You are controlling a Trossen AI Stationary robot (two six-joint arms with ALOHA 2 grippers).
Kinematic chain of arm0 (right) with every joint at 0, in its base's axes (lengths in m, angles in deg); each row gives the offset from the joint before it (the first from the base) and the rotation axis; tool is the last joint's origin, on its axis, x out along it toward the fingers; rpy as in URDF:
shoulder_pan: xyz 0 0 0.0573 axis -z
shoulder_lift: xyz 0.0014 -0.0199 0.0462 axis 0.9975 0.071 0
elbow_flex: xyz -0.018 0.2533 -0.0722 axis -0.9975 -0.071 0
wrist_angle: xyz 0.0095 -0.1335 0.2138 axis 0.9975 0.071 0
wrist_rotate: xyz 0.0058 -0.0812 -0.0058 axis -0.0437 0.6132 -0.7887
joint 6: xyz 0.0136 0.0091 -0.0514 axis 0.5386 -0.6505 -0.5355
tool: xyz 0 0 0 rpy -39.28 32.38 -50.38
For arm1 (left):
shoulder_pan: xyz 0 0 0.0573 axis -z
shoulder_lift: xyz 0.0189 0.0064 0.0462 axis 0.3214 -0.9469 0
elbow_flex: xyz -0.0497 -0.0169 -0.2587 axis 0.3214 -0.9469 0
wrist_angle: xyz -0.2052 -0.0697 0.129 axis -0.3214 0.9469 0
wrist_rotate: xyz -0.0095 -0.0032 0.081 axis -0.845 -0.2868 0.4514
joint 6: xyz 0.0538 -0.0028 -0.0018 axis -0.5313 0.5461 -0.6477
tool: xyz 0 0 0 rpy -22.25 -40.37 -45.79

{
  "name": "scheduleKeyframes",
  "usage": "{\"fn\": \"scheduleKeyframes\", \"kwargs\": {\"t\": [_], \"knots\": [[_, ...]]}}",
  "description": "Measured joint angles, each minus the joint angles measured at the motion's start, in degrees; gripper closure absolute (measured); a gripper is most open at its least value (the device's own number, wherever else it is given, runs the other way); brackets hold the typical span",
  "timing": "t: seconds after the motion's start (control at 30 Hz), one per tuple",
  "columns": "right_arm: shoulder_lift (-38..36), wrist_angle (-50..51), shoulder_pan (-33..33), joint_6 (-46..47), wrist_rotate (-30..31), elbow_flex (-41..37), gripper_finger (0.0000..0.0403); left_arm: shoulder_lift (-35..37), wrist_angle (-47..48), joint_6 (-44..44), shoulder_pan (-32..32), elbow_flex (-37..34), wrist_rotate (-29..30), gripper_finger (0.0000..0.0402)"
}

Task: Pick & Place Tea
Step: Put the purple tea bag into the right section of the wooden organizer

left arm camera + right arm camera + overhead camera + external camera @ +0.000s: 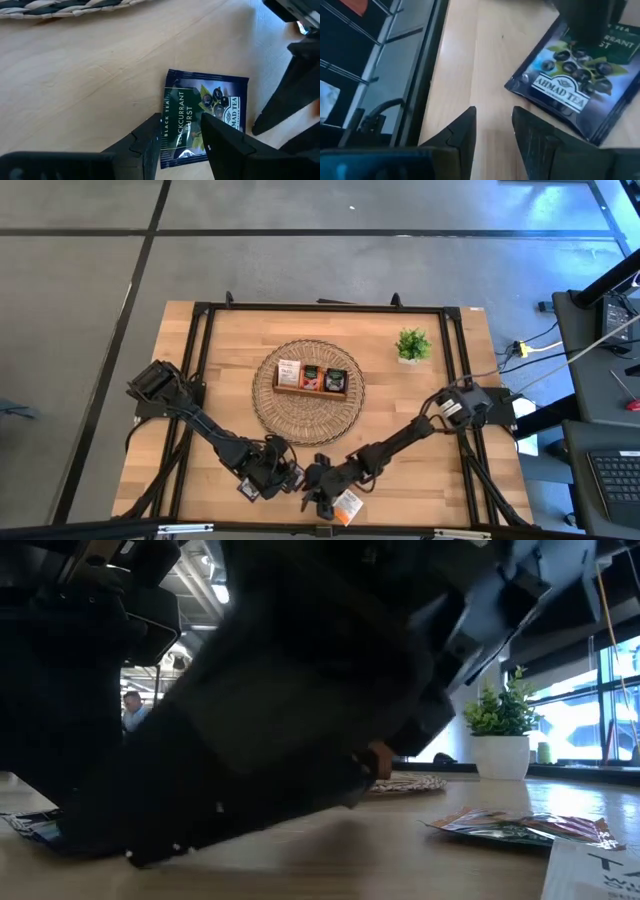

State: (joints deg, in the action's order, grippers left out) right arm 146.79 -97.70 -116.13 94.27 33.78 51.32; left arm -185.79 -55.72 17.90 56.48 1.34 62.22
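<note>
Left claw (182, 137), fingers parted, straddles a dark blackcurrant tea sachet (205, 117) lying flat on the wooden tabletop (400, 400) near its front edge, print legible only from the wrists, while the right claw (492, 127), likewise released, hovers beside it; overhead, a woven mat (305, 420) carries the filled tray (311, 380).

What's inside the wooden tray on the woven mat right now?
The wooden tray on the woven mat holds upright tea sachets: a white one, a dark one and a dark one with orange. Anything behind them is hidden.
</note>
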Motion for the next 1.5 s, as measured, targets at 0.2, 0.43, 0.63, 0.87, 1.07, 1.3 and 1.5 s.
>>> {"fn": "scheduleKeyframes", "kwargs": {"t": [0.2, 0.43, 0.63, 0.87, 1.07, 1.3, 1.5], "knots": [[0.8, 4.0, 0.3, 0.6, 0.8, 1.9, 0.0269, 0.0, -1.0, 0.0, 0.0, -0.1, 0.0, 0.0268], [0.9, 5.1, 0.4, 1.2, 0.8, 2.0, 0.0269, 0.0, -2.2, -0.1, 0.0, -0.1, -0.1, 0.0266], [0.9, 5.3, 0.5, 1.2, 0.8, 1.9, 0.0269, 0.0, -3.7, -2.1, 0.0, -0.1, -0.7, 0.0272], [1.0, 5.6, 0.5, 0.5, 0.7, 1.8, 0.0269, 2.2, -3.1, -6.1, 0.0, -0.2, -2.1, 0.0316], [1.0, 5.6, 0.5, 0.1, 0.6, 1.8, 0.0269, 2.3, -2.4, -7.1, -0.5, -0.2, -2.4, 0.0390], [-0.6, 8.0, 0.6, -0.5, 0.6, 1.6, 0.0269, 3.5, -1.3, -8.1, -0.8, -0.1, -3.2, 0.0400], [-5.3, 18.2, 0.3, -5.6, 5.5, 1.2, 0.0269, 7.7, 0.7, -10.9, -1.1, 0.0, -1.4, 0.0400]]}}
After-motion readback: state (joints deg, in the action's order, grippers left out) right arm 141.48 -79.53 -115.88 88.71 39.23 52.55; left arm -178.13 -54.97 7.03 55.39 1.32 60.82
